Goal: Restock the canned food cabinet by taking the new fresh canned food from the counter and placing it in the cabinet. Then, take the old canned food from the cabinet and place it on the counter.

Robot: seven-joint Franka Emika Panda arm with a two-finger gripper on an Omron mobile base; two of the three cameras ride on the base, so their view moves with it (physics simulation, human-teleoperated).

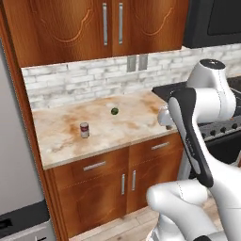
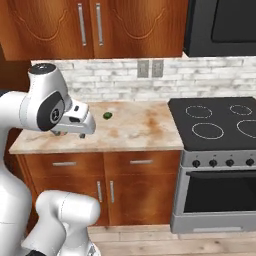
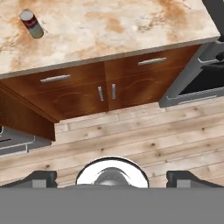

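Hand view: 1 red-labelled can stands on the counter, far from the parted jaws.

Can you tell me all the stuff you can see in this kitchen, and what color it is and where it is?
can: one, red-and-white label, standing on the left part of the counter
small round thing: one, dark green, farther back on the counter, apart from the can
counter: one, beige stone with rust-brown blotches, over the brown drawers and doors
wall cabinets: two doors, reddish-brown with silver handles, above the counter
stove: one, black top with ring burners, right of the counter
oven door: one, dark with grey frame, under the stove
floor: light wooden planks
hand: one, dark fingertips far apart, nothing between them, hovering over the floor in front of the counter
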